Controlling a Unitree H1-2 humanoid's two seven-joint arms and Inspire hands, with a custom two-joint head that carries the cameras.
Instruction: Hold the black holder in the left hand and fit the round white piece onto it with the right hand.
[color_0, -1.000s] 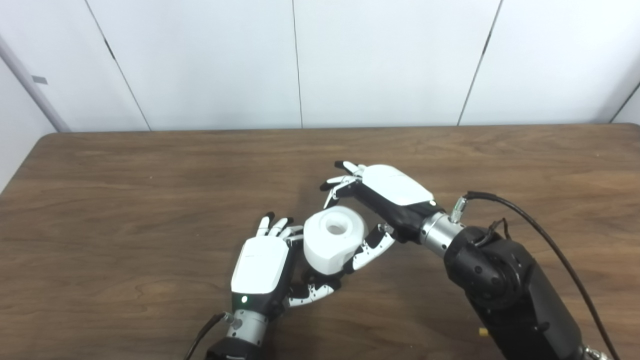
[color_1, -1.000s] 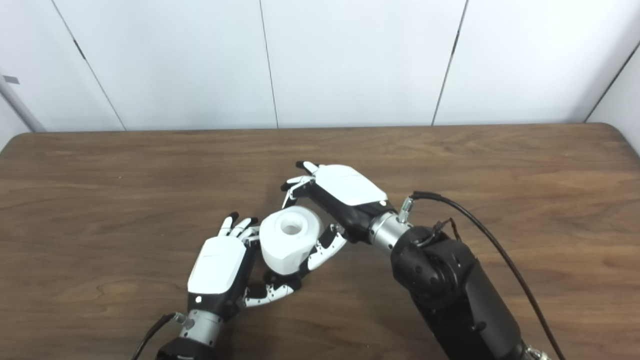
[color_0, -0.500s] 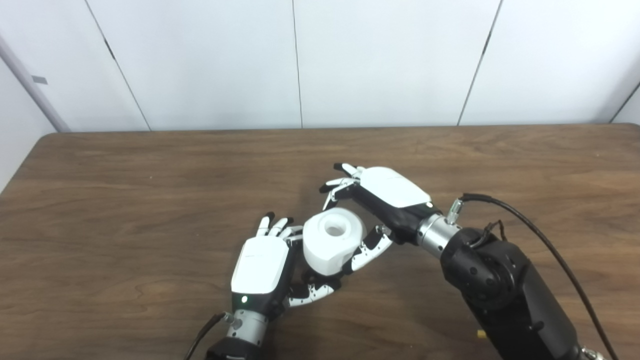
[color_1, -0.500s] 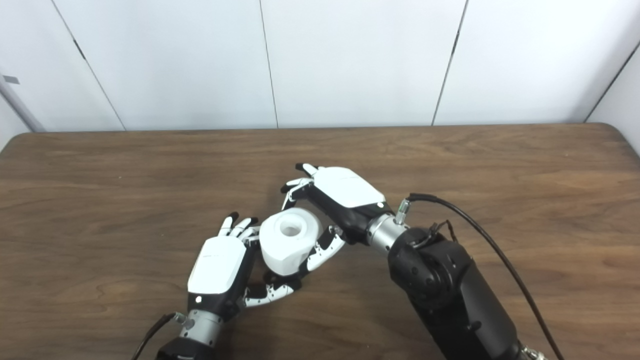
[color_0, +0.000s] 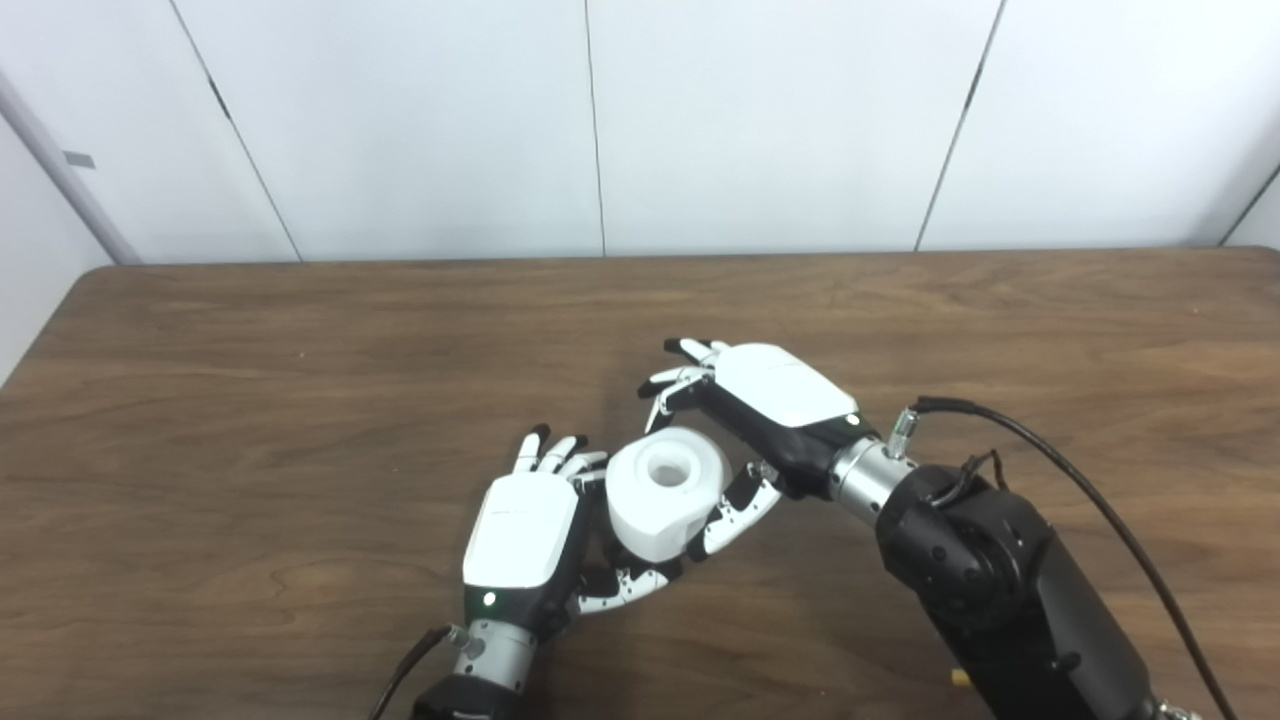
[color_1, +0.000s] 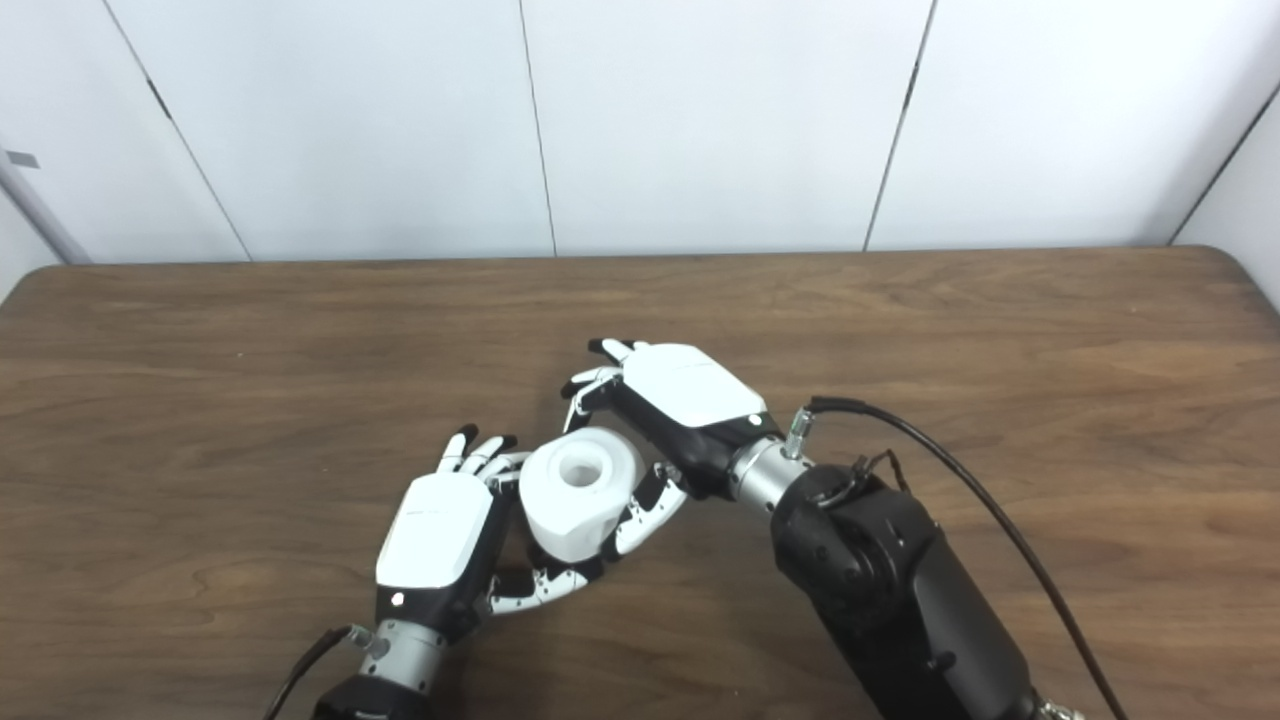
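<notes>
The round white piece (color_0: 665, 490), a thick ring with a central hole, sits between my two hands near the table's front middle. My right hand (color_0: 770, 400) grips it, thumb against its near right side and curled fingertips (color_0: 660, 385) at its far rim. My left hand (color_0: 525, 530) is just left of the piece, its fingers up along the piece's left side and its thumb underneath. Only a dark sliver of the black holder (color_0: 610, 552) shows under the white piece, inside the left hand's grasp; the rest is hidden.
The brown wooden table (color_0: 250, 400) spreads bare on all sides of the hands. A white panelled wall (color_0: 600, 120) runs behind its far edge. A black cable (color_0: 1080, 490) loops off my right forearm.
My right hand and the white piece have come slightly down and toward me, settling lower against the left hand. The left hand has stayed put.
</notes>
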